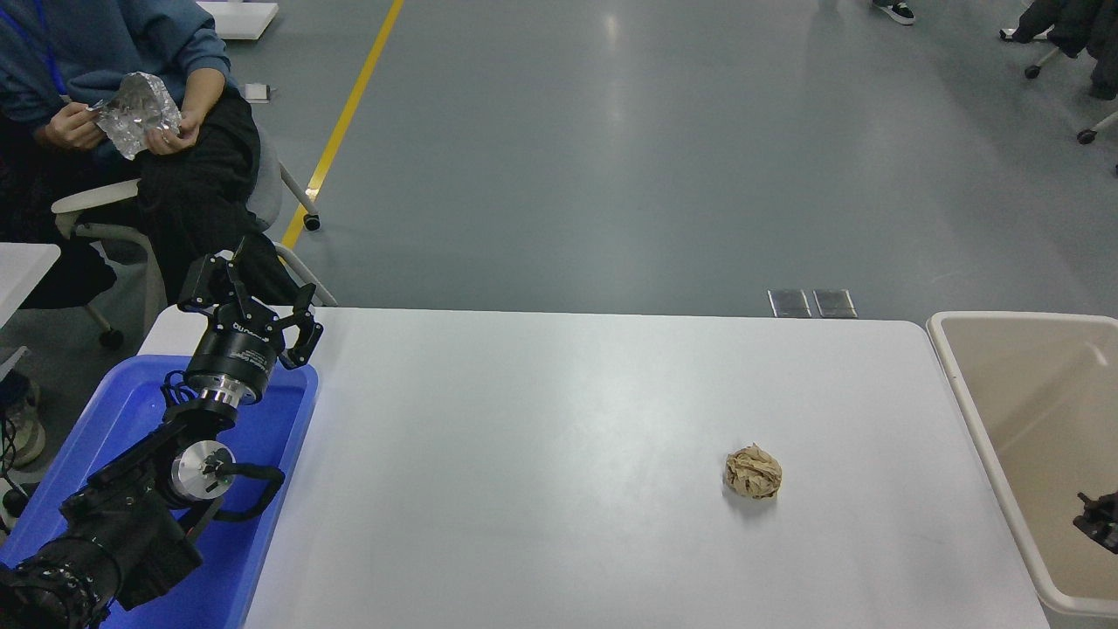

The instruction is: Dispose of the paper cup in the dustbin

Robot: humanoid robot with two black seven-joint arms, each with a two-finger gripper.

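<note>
The beige dustbin (980, 434) stands off the table's right end. The paper cup is out of view; no white cup shows in the bin or on the table. Only the tip of my right gripper (1098, 519) shows at the right edge, low inside the bin's opening, with nothing visible in it. My left arm is parked at the lower left, its gripper (251, 295) open and empty above the far end of the blue tray.
A crumpled brown paper ball (753, 473) lies on the white table (541, 454) right of centre. The blue tray (262, 489) sits at the table's left end. A seated person (131, 114) at the far left handles foil.
</note>
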